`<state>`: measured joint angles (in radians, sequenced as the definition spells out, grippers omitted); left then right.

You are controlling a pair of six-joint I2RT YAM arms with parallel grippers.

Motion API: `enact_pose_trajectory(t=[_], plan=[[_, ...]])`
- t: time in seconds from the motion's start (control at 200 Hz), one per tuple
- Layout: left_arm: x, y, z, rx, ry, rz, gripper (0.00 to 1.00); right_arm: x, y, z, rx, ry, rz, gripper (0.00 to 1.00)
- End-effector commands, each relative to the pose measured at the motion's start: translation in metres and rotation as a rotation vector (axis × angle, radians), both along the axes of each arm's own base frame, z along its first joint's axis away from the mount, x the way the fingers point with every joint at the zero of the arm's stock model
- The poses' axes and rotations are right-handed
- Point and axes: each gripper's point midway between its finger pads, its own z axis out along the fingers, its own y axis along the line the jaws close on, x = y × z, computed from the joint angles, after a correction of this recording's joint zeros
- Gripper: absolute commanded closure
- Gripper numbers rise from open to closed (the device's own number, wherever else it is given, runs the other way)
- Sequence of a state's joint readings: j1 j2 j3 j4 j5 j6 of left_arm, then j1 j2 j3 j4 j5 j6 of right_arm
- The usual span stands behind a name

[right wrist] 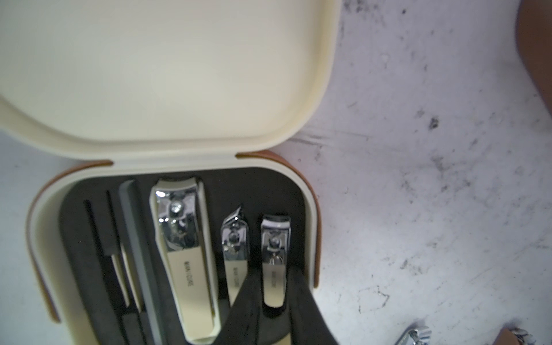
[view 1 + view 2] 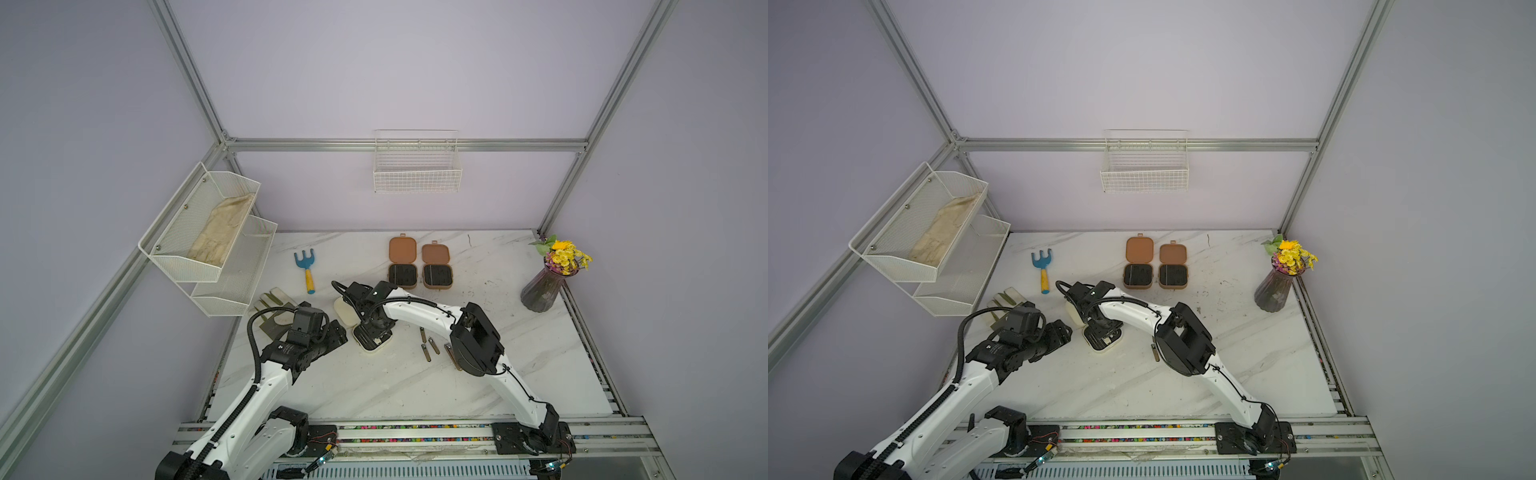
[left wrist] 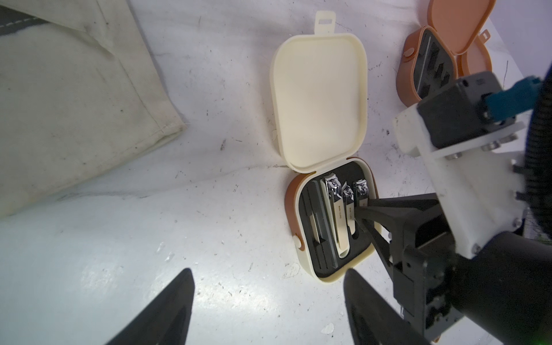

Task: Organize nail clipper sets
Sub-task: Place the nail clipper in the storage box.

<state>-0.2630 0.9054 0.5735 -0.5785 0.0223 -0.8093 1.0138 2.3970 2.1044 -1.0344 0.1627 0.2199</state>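
Cream plastic fills my right wrist feed: the cream rounded-square hinged case (image 1: 167, 74) lies open on the white marble-patterned tabletop (image 1: 433, 179), lid swung back, black foam lining facing up. My right gripper (image 1: 273, 273) is down inside the base. Its two black fingers (image 1: 248, 298) are pinching the small silver-and-cream nail clipper (image 1: 272, 254), one finger along each side of its handle. That clipper sits in the outermost slot, at the edge of the foam farthest from the file. Next to it lies the pointed slant-edge silver clipper (image 1: 234, 242), partly hidden behind the finger on that side. Then come the large silver-and-cream clipper (image 1: 182, 239) and the slim grey nail file (image 1: 134, 239).

On the left wrist feed, my left gripper (image 3: 268, 271) hangs low over bare marble, fingers spread wide with nothing between them. The corner of the case's base is just beside one fingertip, and the lid is farther out ahead.

In both top views the case sits toward the front left of the table, between my two arms. One brown rounded-square case (image 2: 402, 262) and a second brown case (image 2: 436, 266) stand open side by side well behind it. A few slim loose metal clippers (image 2: 428, 345) lie on the marble to its right, beside my right arm.
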Motion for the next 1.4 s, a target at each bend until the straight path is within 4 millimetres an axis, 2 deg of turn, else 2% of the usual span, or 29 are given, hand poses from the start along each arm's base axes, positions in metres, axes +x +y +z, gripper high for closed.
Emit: enact_pose_trajectory(t=[0.0, 0.1, 0.23, 0.365, 0.525, 1.015, 1.395], plan=[[-0.003, 0.001, -0.007, 0.010, 0.005, -0.005, 0.22, 0.001, 0.004, 0.039, 0.056, -0.031, -0.004, 0.78], [-0.003, 0.001, -0.007, 0.010, 0.005, -0.005, 0.22, 0.003, 0.007, 0.044, 0.066, -0.041, -0.004, 0.78], [-0.003, 0.001, -0.006, 0.010, 0.002, -0.006, 0.22, 0.006, 0.011, 0.042, 0.071, -0.043, 0.001, 0.79], [-0.004, 0.001, -0.006, 0.009, 0.000, -0.007, 0.22, 0.009, 0.014, 0.034, 0.060, -0.037, 0.001, 0.85], [-0.004, 0.001, -0.006, 0.010, -0.002, -0.007, 0.22, 0.013, 0.014, 0.026, 0.051, -0.033, -0.004, 0.89], [-0.006, 0.002, -0.007, 0.014, -0.001, -0.007, 0.22, 0.019, 0.001, 0.000, 0.017, 0.000, -0.023, 0.89], [-0.006, 0.003, -0.008, 0.017, 0.000, -0.007, 0.22, 0.017, 0.000, -0.015, 0.014, 0.028, -0.030, 0.90]])
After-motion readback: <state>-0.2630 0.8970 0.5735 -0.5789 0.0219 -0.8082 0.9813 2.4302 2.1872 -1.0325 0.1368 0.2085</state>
